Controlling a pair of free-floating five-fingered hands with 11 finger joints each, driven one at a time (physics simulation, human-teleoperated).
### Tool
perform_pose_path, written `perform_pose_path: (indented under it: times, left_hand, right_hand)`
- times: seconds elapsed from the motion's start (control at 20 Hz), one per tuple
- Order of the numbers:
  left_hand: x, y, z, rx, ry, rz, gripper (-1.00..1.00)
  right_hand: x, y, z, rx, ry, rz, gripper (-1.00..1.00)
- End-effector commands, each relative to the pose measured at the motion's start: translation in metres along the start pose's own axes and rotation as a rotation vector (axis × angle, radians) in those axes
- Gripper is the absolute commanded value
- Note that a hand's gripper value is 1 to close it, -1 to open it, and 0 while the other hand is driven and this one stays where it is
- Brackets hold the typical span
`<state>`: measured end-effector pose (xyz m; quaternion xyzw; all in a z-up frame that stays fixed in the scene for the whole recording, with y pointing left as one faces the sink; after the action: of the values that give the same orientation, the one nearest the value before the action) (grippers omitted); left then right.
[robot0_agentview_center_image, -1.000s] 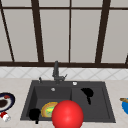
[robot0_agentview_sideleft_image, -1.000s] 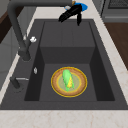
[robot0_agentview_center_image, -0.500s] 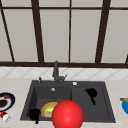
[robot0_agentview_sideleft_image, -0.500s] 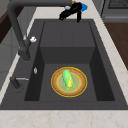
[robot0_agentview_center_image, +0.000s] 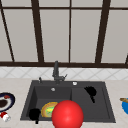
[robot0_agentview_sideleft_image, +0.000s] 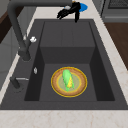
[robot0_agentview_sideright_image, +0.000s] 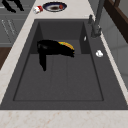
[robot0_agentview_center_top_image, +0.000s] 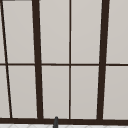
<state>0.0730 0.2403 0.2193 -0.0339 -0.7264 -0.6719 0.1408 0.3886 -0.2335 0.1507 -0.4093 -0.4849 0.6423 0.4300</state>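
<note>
— Hovering where, the right hand?
— Above the sink's right half, one finger straight down, grasping nothing.
— And the corn?
— On the plate in the left basin, at eight o'clock from that hand; long axis left to right. Left hand is nearer, at the front rim; fingers: cannot tell.

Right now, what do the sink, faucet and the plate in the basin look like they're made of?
Sink: matte dark grey, no glare, looks like composite stone, though coated metal is possible. Faucet: same dull charcoal, probably matte-coated metal. Plate: tan with a yellow rim, flat sheen, could be wood or glazed ceramic; a green and yellow cob lies on it. Counter: pale with faint veining, marble-like.
</note>
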Motion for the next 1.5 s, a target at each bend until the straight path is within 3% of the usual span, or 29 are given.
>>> perform_pose_path:
  times: [0.0,0.15,0.35,0.6,0.75,1.05,1.3,1.45]
  left_hand:
    - [0.000,0.000,0.000,0.000,0.000,0.000,0.00]
    - [0.000,0.000,0.000,0.000,0.000,0.000,0.00]
    - [0.000,0.000,0.000,0.000,0.000,0.000,0.00]
    - [0.000,0.000,0.000,0.000,0.000,0.000,0.00]
    - [0.000,0.000,0.000,0.000,0.000,0.000,0.00]
    - [0.000,0.000,0.000,0.000,0.000,0.000,0.00]
    - [0.000,0.000,0.000,0.000,0.000,0.000,0.00]
    - [0.000,0.000,0.000,0.000,0.000,0.000,0.00]
  right_hand:
    - [0.001,-0.002,-0.010,-0.065,-0.042,0.037,-1.00]
    - [0.006,-0.011,-0.013,-0.090,-0.072,0.040,-1.00]
    - [0.016,-0.013,-0.033,-0.125,-0.058,0.047,-1.00]
    - [0.025,-0.026,-0.052,-0.150,-0.068,0.025,-1.00]
    - [0.025,-0.040,-0.069,-0.183,-0.057,-0.022,-1.00]
    - [0.033,-0.064,-0.105,-0.214,-0.050,-0.019,-1.00]
    - [0.043,-0.085,-0.141,-0.193,-0.052,-0.021,-1.00]
    - [0.060,-0.094,-0.151,-0.120,-0.069,-0.030,-1.00]
